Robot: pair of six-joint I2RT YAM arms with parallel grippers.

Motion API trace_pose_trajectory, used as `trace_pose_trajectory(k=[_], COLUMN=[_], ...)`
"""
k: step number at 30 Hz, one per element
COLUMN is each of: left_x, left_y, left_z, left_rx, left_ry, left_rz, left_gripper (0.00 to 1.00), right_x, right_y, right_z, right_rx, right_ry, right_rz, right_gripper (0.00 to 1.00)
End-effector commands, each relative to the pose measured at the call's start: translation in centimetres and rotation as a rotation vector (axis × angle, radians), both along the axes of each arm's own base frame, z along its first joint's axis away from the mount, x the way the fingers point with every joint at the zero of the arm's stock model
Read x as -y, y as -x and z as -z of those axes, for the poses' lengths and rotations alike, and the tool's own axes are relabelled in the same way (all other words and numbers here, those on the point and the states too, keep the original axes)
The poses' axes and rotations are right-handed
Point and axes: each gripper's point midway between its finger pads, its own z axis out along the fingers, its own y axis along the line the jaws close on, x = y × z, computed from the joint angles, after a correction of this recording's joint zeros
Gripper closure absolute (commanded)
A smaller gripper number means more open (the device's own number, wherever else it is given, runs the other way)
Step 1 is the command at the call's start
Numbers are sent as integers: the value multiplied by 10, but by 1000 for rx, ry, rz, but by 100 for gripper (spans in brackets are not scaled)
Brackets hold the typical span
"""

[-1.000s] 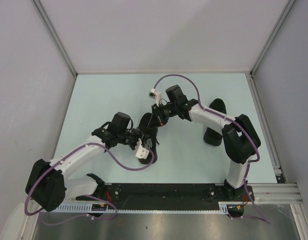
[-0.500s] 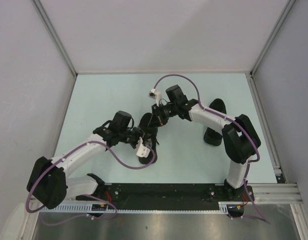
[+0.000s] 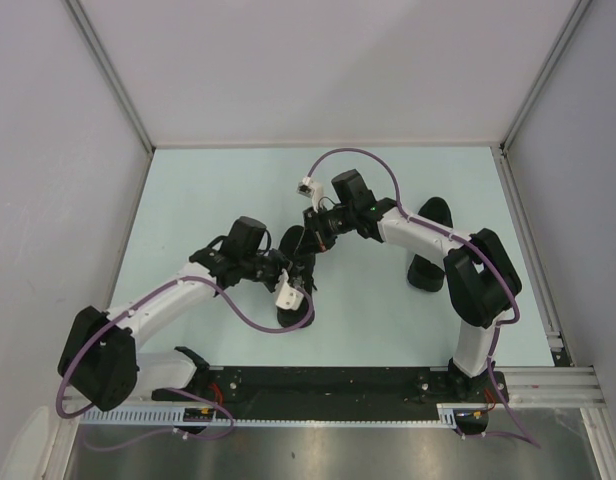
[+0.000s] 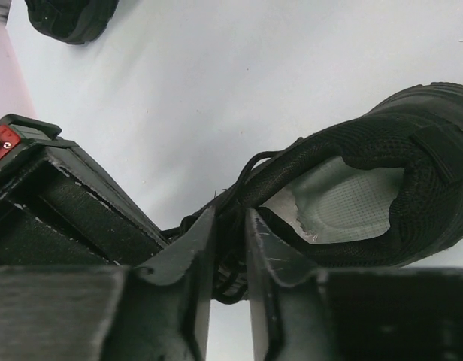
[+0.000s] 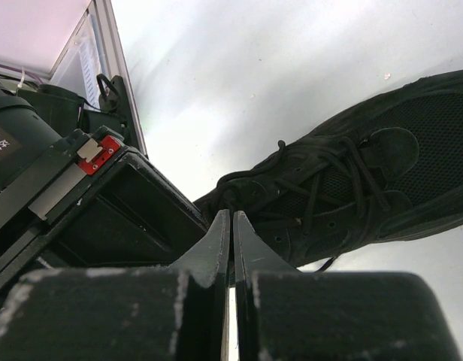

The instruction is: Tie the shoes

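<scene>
The black sneaker [image 3: 295,314] lies between my two grippers, with its grey insole [image 4: 344,199] showing in the left wrist view. My left gripper [image 3: 293,278] is at the shoe's lace area, and its jaws [image 4: 230,218] are closing on a thin black lace [image 4: 233,280]. My right gripper [image 3: 310,245] reaches in from the far side. Its jaws [image 5: 231,216] are pressed nearly together at the bunched laces [image 5: 250,180] near the shoe's tongue [image 5: 389,147]. The lace between them is barely visible.
A second black shoe [image 3: 425,270] lies on the right, partly under my right arm; it also shows in the left wrist view [image 4: 70,16]. Grey walls with metal rails [image 3: 108,75] enclose the pale table [image 3: 208,190]. Purple cables loop off both arms.
My left arm has shifted a little to the right and away, with its gripper still at the laces. My right arm has hardly moved.
</scene>
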Motion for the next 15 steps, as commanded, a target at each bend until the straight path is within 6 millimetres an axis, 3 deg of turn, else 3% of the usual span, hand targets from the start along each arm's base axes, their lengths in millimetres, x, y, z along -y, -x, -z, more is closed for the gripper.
trace_pose_trajectory(k=[1, 8, 15], left_x=[13, 5, -8], left_y=[3, 21, 37], left_z=[-20, -22, -8], left_rx=[38, 29, -53], left_ry=[56, 64, 57], left_rz=[75, 100, 104], left_gripper=[81, 99, 100], right_x=[-2, 1, 6], right_y=[-3, -8, -21], right_z=[-2, -2, -8], right_rx=[7, 9, 16], right_ry=[-23, -20, -36], right_rz=[-8, 6, 51], right_gripper=[100, 100, 100])
